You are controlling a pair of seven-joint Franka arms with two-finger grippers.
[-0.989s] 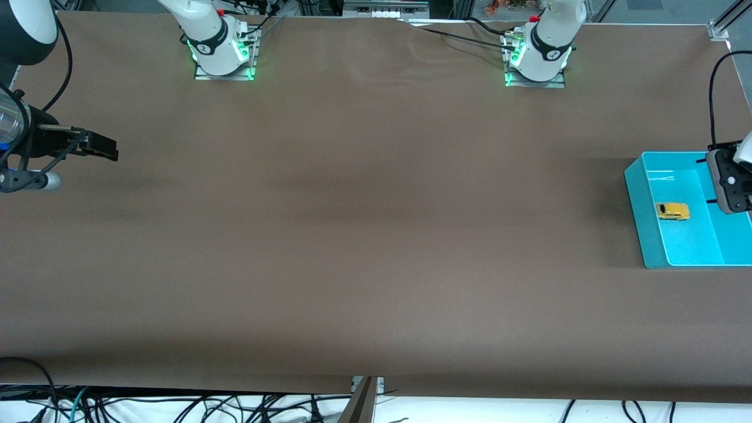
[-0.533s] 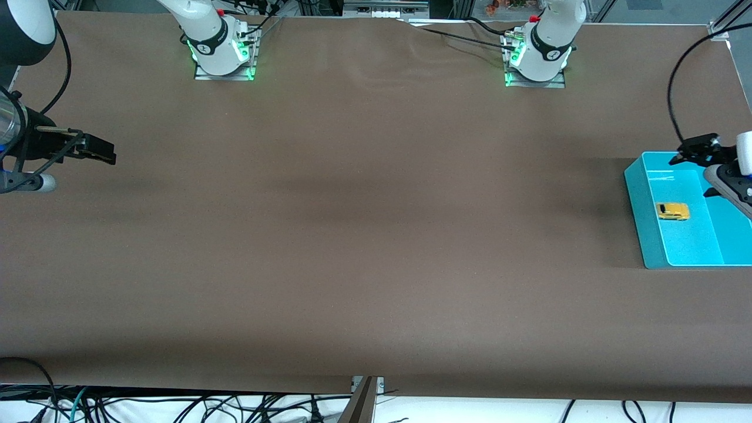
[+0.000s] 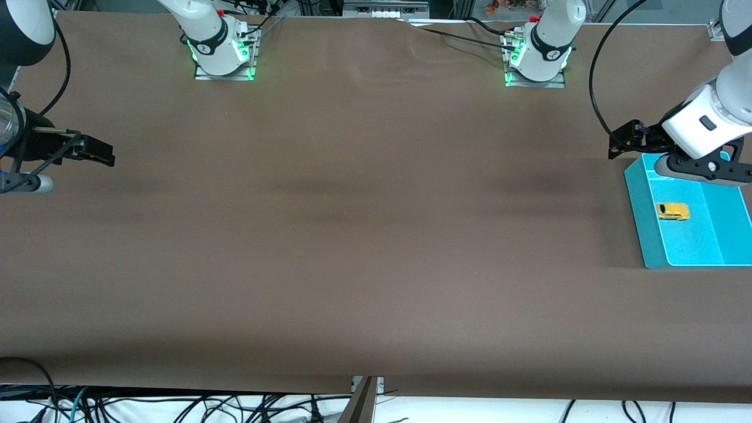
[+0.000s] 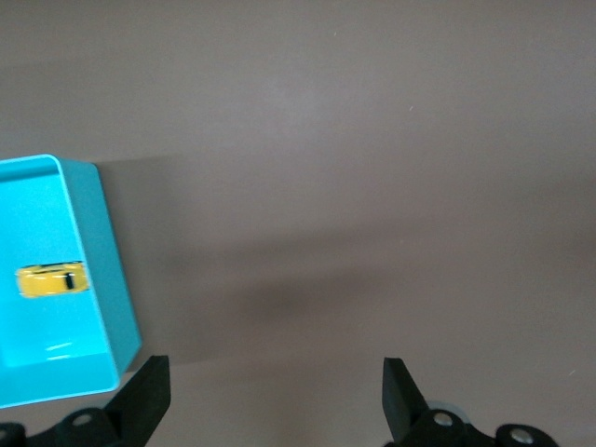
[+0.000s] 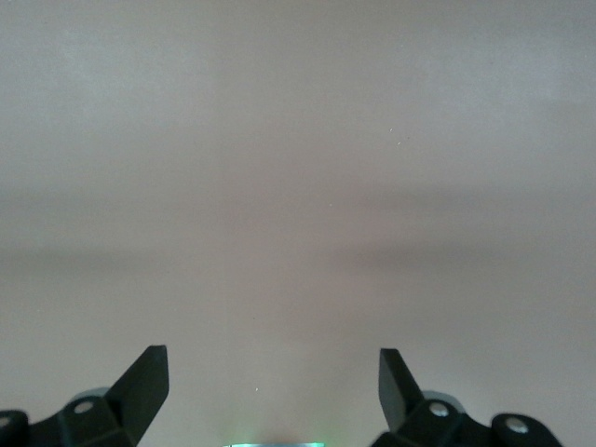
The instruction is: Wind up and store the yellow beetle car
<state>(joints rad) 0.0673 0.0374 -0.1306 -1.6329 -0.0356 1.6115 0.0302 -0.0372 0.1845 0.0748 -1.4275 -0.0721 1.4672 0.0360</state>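
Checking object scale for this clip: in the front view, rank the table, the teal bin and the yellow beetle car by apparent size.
1. table, fills most of the view.
2. teal bin, partly cut off at the picture's edge.
3. yellow beetle car, tiny, lying in the bin.

Left wrist view. The turquoise bin (image 4: 110, 279) occupies the lower left of the frame, cut off by the left edge. The yellow beetle car (image 4: 53, 280) lies on the bin's floor, side-on, near the left edge. The brown table surface (image 4: 372, 168) fills the remainder. The left gripper (image 4: 275, 396) shows two dark fingertips (image 4: 149, 391) along the bottom edge, spread wide apart, nothing between them.
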